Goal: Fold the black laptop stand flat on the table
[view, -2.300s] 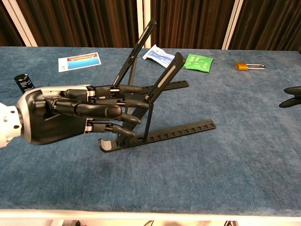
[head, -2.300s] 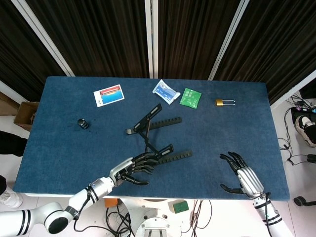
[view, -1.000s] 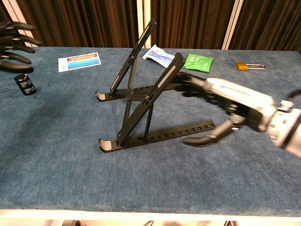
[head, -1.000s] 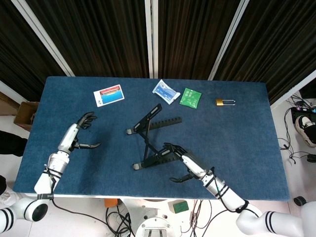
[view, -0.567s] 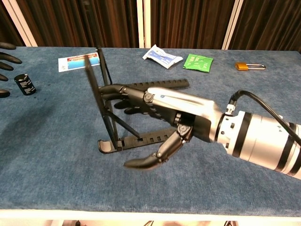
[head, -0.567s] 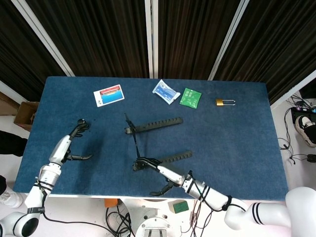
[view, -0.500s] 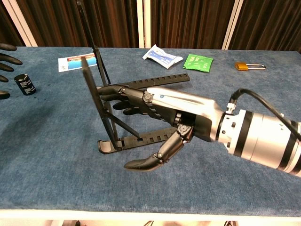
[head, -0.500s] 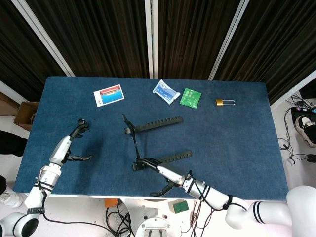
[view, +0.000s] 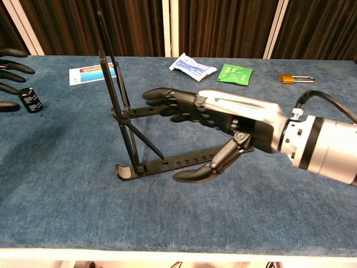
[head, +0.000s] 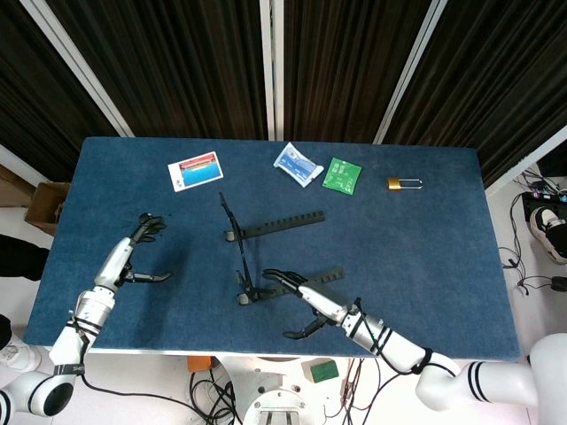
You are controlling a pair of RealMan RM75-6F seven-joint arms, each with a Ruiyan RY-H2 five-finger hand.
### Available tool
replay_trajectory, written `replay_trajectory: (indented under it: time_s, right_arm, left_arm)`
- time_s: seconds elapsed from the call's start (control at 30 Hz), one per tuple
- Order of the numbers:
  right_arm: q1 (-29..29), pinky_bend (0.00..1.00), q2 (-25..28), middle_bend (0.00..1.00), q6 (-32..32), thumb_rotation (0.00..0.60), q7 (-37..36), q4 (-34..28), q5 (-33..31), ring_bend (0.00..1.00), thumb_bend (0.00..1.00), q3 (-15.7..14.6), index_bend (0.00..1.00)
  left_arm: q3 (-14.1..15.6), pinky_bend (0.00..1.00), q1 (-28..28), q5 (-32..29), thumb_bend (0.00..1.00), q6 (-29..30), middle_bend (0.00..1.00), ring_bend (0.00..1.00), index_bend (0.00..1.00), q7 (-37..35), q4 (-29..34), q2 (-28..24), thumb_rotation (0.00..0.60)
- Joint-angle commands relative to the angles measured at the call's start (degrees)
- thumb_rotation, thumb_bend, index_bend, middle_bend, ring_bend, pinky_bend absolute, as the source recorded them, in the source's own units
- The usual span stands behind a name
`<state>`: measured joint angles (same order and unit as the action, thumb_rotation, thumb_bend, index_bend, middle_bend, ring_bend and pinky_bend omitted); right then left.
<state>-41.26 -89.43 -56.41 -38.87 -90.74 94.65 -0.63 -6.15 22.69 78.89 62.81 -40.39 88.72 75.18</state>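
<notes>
Stand [view: 131, 120] mid-table, upper arms now nearly upright, tipped slightly less to the left than half a second ago. Right hand [view: 215, 125] has pulled back off the arms and hovers beside them over the base rails, fingers spread, grasping nothing. Left hand [head: 142, 252] stays out at the left, released, near the small black cylinder [view: 28, 99].

My right hand [view: 223, 125] has black jointed fingers, a silver back, a white forearm with black bands and a black cable; my left hand [head: 142, 252] looks alike.
</notes>
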Motion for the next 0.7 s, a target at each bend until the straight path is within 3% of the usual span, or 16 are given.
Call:
replay_trajectory:
  time_s: [0.03, 0.33, 0.7]
  right_arm:
    - [0.79, 0.0, 0.6, 0.0, -0.09, 0.6, 0.42, 0.1, -1.05, 0.0, 0.18, -0.84, 0.0]
    - [0.62, 0.0, -1.99, 0.0, 2.05, 0.6, -1.13, 3.11, 0.43, 0.0, 0.18, -4.28, 0.0]
    - [-1.91, 0.0, -6.88, 0.0, 5.22, 0.6, -1.74, 6.49, -0.45, 0.0, 0.18, -3.03, 0.0]
  left_arm:
    - [-1.11, 0.22, 1.2, 0.95, 0.0, -1.06, 0.16, 0.15, 0.11, -4.01, -1.55, 0.75, 0.6]
    - [-0.23, 0.22, 0.78, 1.63, 0.0, -0.74, 0.16, 0.15, 0.11, -5.14, -2.76, 1.45, 0.6]
    - [0.42, 0.22, -0.48, 1.66, 0.0, 0.39, 0.16, 0.15, 0.11, -5.85, -2.99, 1.13, 0.6]
